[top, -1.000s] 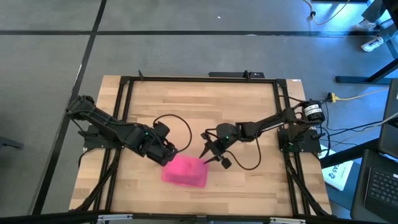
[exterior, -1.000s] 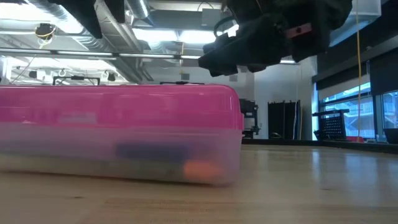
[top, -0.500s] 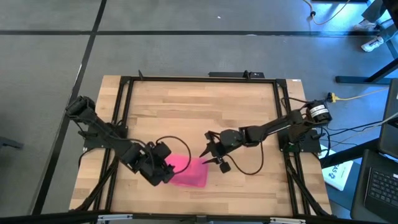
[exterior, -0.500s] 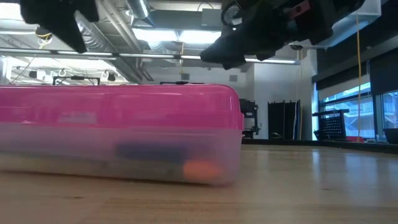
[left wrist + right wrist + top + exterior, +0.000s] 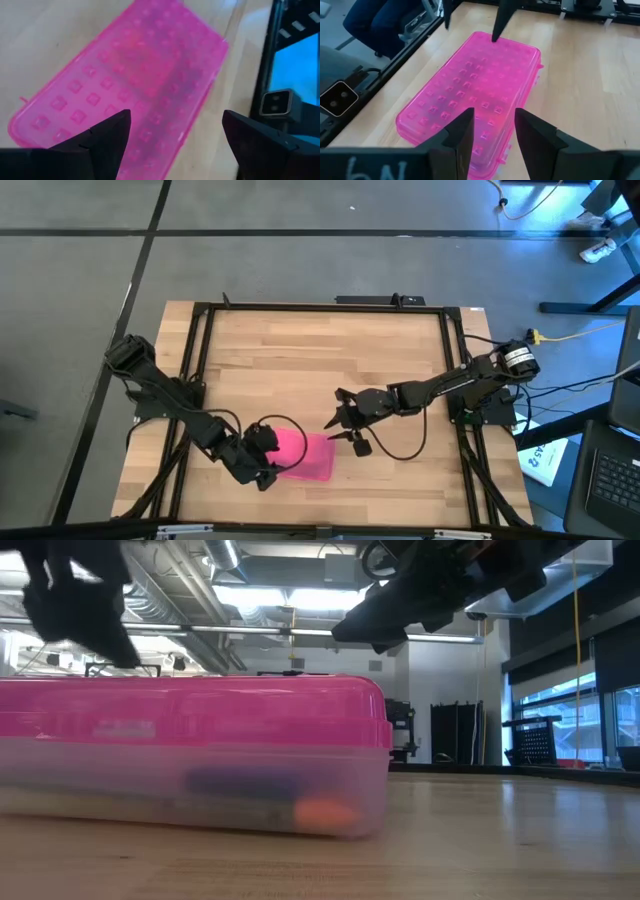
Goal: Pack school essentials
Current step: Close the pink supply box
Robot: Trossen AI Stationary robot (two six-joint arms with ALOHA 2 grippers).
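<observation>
Low view shows the stationery shut inside the pink-lidded case at six o'clock on the counter: judged rigid, light, slippery, best gripped across its sides; left tool wide open, right tool part open, both empty.

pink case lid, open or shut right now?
Shut. The pink lid sits flat along the clear base in the low view; both wrist views show it lying closed, no jaws touching it.

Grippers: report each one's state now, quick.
Left gripper: open, fingers spread above the pink-lidded case, holding nothing.
Right gripper: fingers partly open, empty, hovering over the case's other end.
</observation>
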